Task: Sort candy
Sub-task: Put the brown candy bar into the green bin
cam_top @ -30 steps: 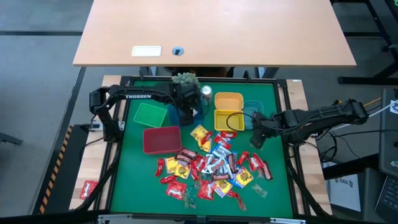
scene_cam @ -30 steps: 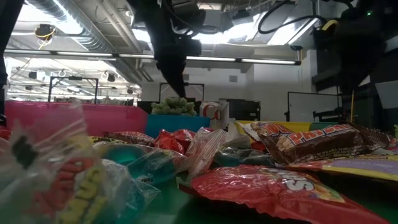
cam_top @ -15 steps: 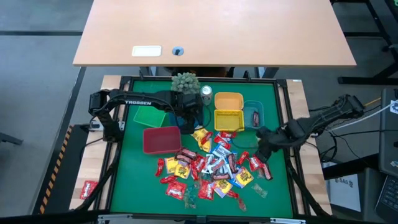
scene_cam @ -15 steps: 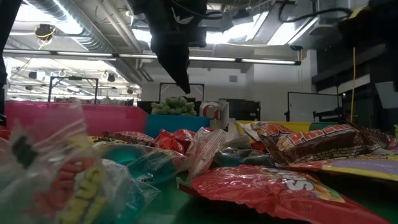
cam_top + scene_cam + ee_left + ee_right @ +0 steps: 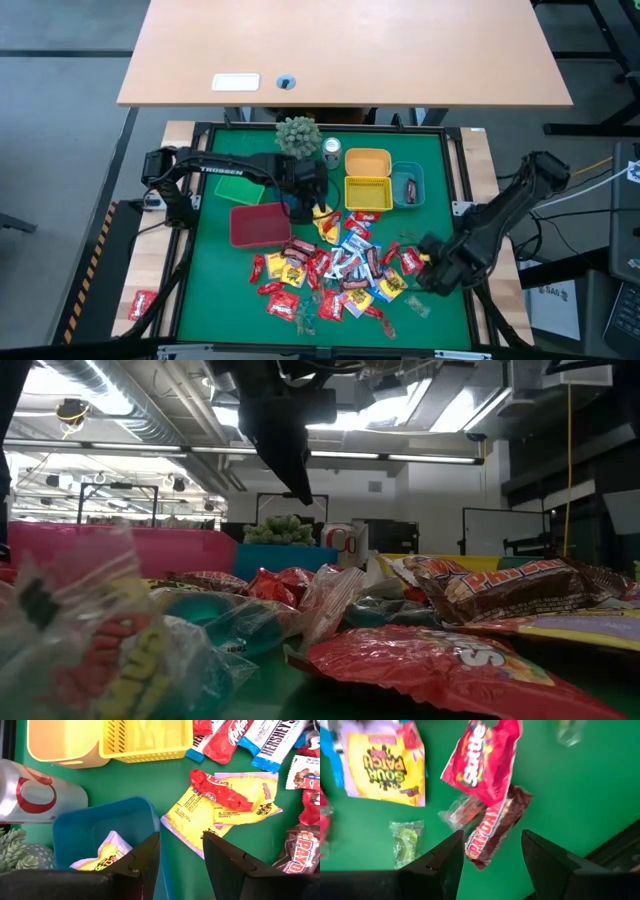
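The candy [image 5: 340, 265] lies in a heap of red, yellow, blue-and-white and brownish wrappers on the green mat's near half. My left gripper [image 5: 312, 198] is open and empty above the blue bin's [image 5: 100, 827] near edge. A yellow packet [image 5: 106, 858] lies in that bin, and two yellow packets [image 5: 220, 805] lie on the mat just beyond. My right gripper [image 5: 432, 268] is open and empty above the heap's right end. In the right wrist view its fingers [image 5: 492, 855] stand on either side of a brownish bar [image 5: 492, 832], beside a red packet [image 5: 482, 757].
A green bin [image 5: 240, 186], a red bin [image 5: 258, 225], a yellow bin [image 5: 368, 190] and a teal bin [image 5: 408, 186] holding a dark sweet stand on the mat's far half. A silver can [image 5: 332, 150] and a small plant [image 5: 297, 131] stand behind them. One red sweet [image 5: 143, 303] lies off the mat at the near left.
My right gripper has swung from beside the teal bin toward the table's near edge and now hangs over the heap's right end. My left gripper has moved a little from over the blue bin toward the near edge and the yellow packets.
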### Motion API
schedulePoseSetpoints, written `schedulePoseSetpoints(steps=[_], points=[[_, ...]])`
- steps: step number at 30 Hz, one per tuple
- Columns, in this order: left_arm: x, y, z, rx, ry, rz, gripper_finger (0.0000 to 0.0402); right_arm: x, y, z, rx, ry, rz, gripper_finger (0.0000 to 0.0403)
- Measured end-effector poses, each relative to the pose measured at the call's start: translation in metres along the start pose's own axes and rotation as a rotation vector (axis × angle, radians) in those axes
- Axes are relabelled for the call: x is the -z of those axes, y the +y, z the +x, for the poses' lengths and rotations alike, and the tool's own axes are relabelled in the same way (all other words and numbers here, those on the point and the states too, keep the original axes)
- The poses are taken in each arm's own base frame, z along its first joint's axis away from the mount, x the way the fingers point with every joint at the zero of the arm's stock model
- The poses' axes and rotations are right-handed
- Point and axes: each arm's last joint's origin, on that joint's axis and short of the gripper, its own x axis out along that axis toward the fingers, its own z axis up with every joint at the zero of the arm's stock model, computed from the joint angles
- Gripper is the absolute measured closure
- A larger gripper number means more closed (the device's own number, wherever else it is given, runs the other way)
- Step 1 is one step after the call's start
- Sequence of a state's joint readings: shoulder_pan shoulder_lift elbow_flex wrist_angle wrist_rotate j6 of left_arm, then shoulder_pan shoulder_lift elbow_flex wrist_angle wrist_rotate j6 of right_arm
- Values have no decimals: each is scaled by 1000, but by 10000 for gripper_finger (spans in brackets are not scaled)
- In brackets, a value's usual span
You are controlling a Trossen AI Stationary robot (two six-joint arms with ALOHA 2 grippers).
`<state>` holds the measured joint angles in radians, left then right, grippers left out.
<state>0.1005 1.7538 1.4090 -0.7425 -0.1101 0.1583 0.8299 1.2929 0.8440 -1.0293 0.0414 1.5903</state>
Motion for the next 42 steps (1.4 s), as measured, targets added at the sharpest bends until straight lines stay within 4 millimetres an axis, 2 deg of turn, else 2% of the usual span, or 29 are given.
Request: schedulePoseSetpoints(steps=[13,24,28,42], points=[[-1,-4,0,5,-2,8,265,7,17,40,161,39,-15,207],[-1,-4,0,4,-2,8,265,7,20,51,207,48,-15,213],[-1,-4,0,4,-2,8,265,7,22,52,188,49,-14,236],[-1,-4,0,4,-3,8,265,7,22,52,182,49,-15,354]])
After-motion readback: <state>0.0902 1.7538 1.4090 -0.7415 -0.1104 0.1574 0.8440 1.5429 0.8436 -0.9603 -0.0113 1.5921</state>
